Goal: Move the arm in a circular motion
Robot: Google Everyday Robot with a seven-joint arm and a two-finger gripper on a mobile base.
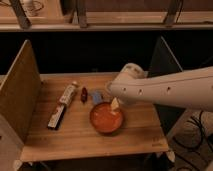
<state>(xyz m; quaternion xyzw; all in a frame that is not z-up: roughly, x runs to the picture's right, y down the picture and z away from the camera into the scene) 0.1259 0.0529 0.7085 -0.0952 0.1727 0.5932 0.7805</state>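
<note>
From my station, the far left shows a tall, flat divider panel (20,92) of speckled tan board, standing upright on the edge of a wooden table (75,137) with pale butcher-block grain. On that top lies a long, narrow packet (62,106), dark at its near end and light at its far end, running diagonally away from me. Just right of it sits a small red object (84,93), then a small bluish item (97,97). Near the middle is a round, shallow orange bowl (106,119) with a glossy inside.

Over the bowl's far rim hangs the arm (165,92), a thick, smooth white tube with a rounded joint at its left end and a row of small dark dots along its side. Its long axis runs nearly level across my view, entering from the right edge and pointing left, tilted slightly up at the joint. Beneath the joint a small pale-yellow tip, the gripper (115,104), points down well above the bowl. I cannot tell how its jaws stand or whether they hold anything. Behind the arm, a dark upright panel (165,60) closes the table's right side.
</note>
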